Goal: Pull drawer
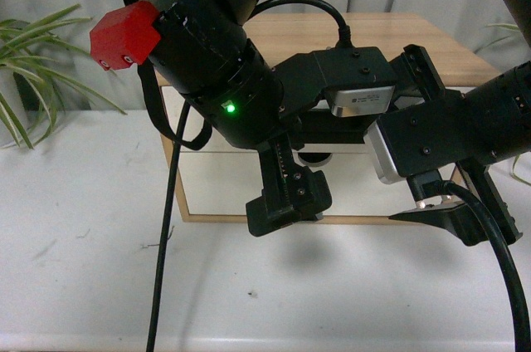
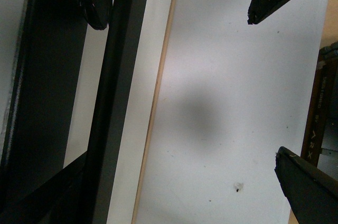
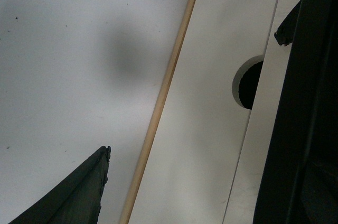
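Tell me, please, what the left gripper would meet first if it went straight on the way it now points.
Most likely the white table, just in front of the cabinet's wooden bottom edge; the open left gripper points down at it.

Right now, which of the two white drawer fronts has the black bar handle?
The upper drawer: the handle runs along it. The lower front, beside the wooden bottom edge, has only a notch.

Only "ARX" reads, on a black arm link (image 2: 315, 139).
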Motion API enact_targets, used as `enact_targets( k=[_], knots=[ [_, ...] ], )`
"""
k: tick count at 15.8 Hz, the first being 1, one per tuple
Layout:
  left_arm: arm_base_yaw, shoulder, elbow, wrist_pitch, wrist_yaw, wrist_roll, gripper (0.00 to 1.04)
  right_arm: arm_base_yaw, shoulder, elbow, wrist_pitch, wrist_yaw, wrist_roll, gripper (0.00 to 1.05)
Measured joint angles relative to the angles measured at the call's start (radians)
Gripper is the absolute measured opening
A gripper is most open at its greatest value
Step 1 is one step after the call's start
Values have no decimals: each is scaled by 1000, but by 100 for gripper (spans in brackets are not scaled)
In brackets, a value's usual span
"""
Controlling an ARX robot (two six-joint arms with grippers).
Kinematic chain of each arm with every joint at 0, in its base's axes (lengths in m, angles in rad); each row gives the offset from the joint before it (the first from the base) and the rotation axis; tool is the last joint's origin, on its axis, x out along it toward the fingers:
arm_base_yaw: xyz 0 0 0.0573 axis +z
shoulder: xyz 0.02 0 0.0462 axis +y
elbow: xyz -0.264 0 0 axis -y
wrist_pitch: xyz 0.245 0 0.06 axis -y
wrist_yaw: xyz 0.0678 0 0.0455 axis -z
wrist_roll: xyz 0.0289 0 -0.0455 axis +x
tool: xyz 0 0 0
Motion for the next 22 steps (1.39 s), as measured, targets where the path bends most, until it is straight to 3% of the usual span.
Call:
enact_targets(
  k=[10, 22],
  knots=[
    [-7, -11, -28, -3, 0, 3, 98, 0, -41, -51, -36, 23, 26, 98],
    [-38, -197, -273, 36, 34, 3, 98, 34, -248, -259, -119, 63, 52, 98]
  ],
)
